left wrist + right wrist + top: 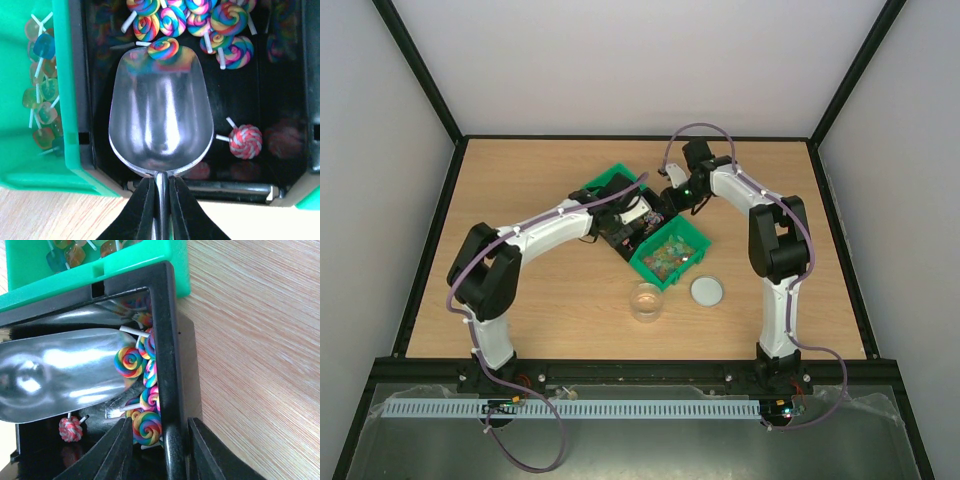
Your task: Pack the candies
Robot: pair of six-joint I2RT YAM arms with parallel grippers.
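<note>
My left gripper (pixel 161 182) (pixel 625 222) is shut on the handle of a metal scoop (pixel 160 120). The empty scoop lies inside a black bin (pixel 280 100) with its tip against a pile of rainbow swirl lollipop candies (pixel 200 20); one (pixel 163 48) rests on its front lip. A red-white swirl lollipop (pixel 246 141) lies alone beside the scoop. My right gripper (pixel 159 424) (pixel 672 192) is open, its jaws astride the black bin's wall (pixel 167 355), one rainbow lollipop (pixel 147 429) between inner finger and wall. Small orange, teal and green candies (pixel 42 95) (pixel 668 255) fill a green bin (pixel 698 238).
A clear jar (pixel 646 301) stands open on the wooden table in front of the bins, with a round white-grey lid (pixel 707 291) to its right. A second green bin (pixel 610 183) sits behind the black one. Black frame posts border the table.
</note>
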